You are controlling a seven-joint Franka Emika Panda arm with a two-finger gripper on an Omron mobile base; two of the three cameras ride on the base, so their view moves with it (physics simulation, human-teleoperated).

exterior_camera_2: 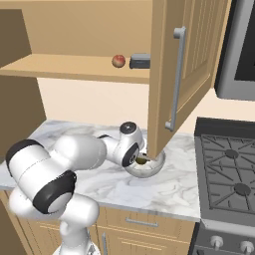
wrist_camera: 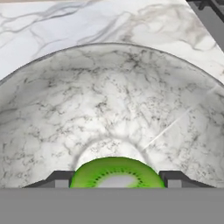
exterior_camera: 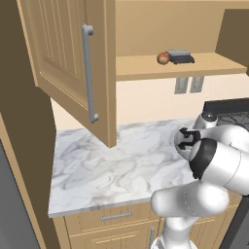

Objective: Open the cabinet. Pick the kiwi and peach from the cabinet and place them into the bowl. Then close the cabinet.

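White-veined marble counter [exterior_camera: 112, 160] runs under the cabinet [exterior_camera: 68, 53], whose doors stand swung open on a wooden shelf. From my remote seat the kiwi [wrist_camera: 117, 174] shows in the hand view as a cut half, bright green flesh with a pale core and a ring of dark seeds, sitting between the two dark fingertips [wrist_camera: 57, 179]; its lower part is cut off at the bottom of that view, so I think the jaws are closed on it at a fairly wide spread, though I cannot see contact for sure. Below it the bowl [wrist_camera: 109, 96] spreads out, grey and speckled like stone. In the right base view the gripper [exterior_camera_2: 140, 159] hangs over the bowl's rim, with the kiwi a small brownish-green spot, and the open door hides part of the bowl. In the left base view the arm covers the bowl. The peach [exterior_camera_2: 118, 61], reddish with a yellow patch, sits on the shelf just beside a dark grey block [exterior_camera_2: 140, 61].
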